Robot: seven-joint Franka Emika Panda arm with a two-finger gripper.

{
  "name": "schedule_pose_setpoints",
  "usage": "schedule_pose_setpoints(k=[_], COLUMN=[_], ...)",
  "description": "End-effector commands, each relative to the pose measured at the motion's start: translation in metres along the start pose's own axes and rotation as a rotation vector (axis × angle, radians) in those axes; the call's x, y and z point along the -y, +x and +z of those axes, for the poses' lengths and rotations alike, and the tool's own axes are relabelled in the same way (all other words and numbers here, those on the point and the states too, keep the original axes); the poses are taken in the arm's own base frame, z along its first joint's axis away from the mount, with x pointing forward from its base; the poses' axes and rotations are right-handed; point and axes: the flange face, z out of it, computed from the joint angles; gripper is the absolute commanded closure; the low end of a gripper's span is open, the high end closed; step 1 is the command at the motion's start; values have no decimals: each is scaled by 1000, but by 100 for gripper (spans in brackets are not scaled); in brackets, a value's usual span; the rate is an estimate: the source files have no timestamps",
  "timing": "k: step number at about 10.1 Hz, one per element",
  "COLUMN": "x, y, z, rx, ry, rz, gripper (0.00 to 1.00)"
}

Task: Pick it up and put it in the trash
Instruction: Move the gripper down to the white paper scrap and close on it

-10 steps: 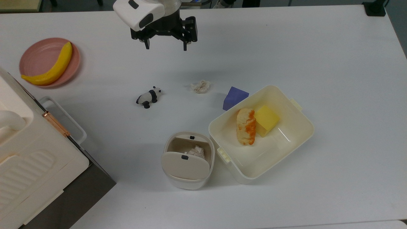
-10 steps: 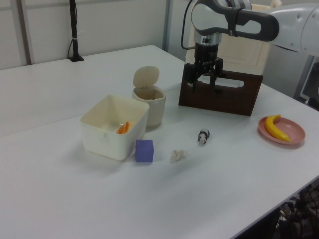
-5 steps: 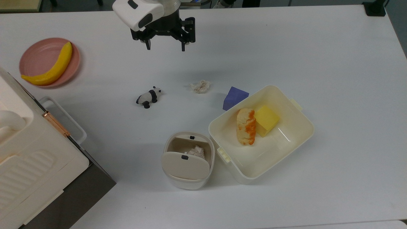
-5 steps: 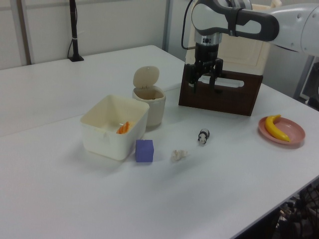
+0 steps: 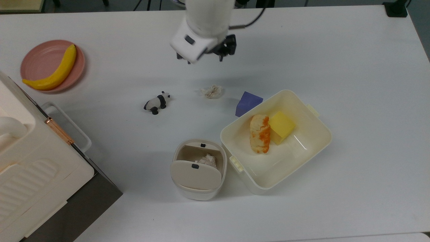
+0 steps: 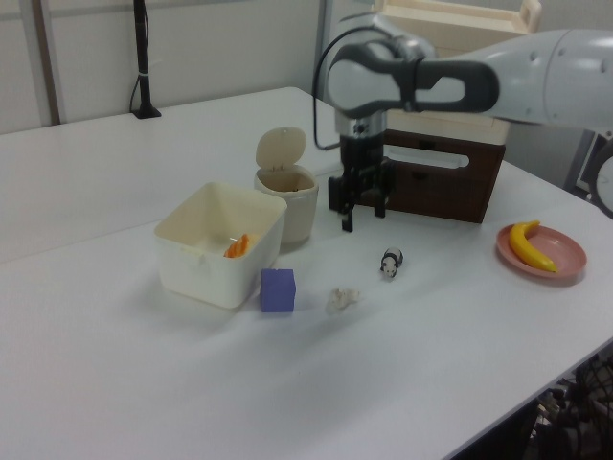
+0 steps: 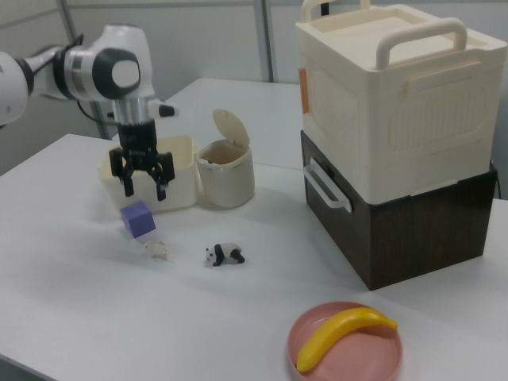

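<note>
The crumpled white tissue wad point(image 5: 212, 91) point(image 6: 343, 299) point(image 7: 157, 251) lies on the table between the panda toy and the purple cube. My gripper point(image 5: 200, 59) point(image 6: 363, 218) point(image 7: 144, 193) hangs above the table, just beyond the wad toward the top view's top edge. Its fingers are open and point down with nothing between them. The trash, a small cream bin point(image 5: 198, 196) point(image 6: 287, 206) point(image 7: 226, 175), stands with its flap lid raised. More crumpled paper lies inside it. In the top view it is below the wad, beside the large tub.
A panda figurine point(image 5: 157, 102) lies to the top view's left of the wad, a purple cube point(image 5: 248, 103) to its right. The cream tub point(image 5: 322, 134) holds a bread piece and a yellow block. A pink plate point(image 5: 37, 57) carries a banana. Stacked boxes point(image 5: 33, 174) fill the lower left.
The gripper has swung to the top view's right and come down closer to the table, now near the tissue wad. It stays open. Nothing on the table has moved.
</note>
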Motion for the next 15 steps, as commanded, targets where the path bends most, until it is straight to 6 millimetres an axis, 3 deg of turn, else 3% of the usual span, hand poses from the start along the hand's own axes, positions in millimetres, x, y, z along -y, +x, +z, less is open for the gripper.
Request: schedule_pose_setpoints(k=[1,4,6,8,10,12,13,15], x=[5,34,52,56,55,50,49,32], y=[22,27,35,41,42,40,38,41], z=[42,102,134,152,158,153,136,59], rx=[-27,-93,-63,-53,-42,-36,-63,-206], ry=[-28,-43,-82,-106,-124,-123,-119,-96], rz=[-25,-75,-110,-128,-149,-179,-175,-122], gripper=[10,10,17,32,63,100,100,100])
